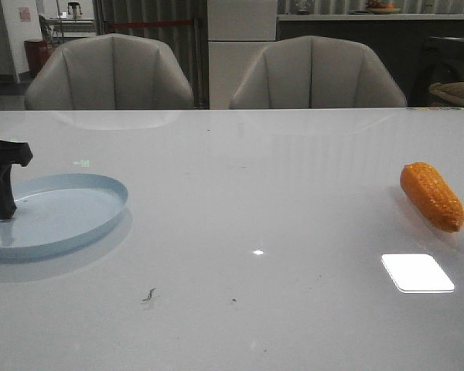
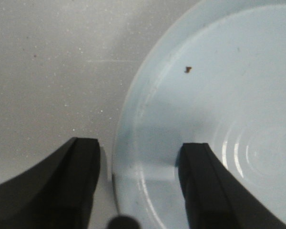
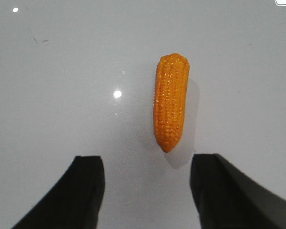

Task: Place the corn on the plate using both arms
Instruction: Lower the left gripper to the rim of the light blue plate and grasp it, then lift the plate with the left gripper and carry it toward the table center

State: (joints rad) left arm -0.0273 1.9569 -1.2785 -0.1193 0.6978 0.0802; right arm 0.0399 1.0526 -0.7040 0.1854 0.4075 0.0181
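Both open jaws: corn (image 3: 170, 101) beyond rt, untouched.

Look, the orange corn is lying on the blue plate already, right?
Not quite. The corn is lying on the white table, far to the right of the blue plate. The front view shows them well apart, and the left wrist view shows nothing lying on the part of the plate it covers.

Plate (image 1: 77, 220) cut off at front view's left edge; left claw (image 1: 1, 202) partly cropped.
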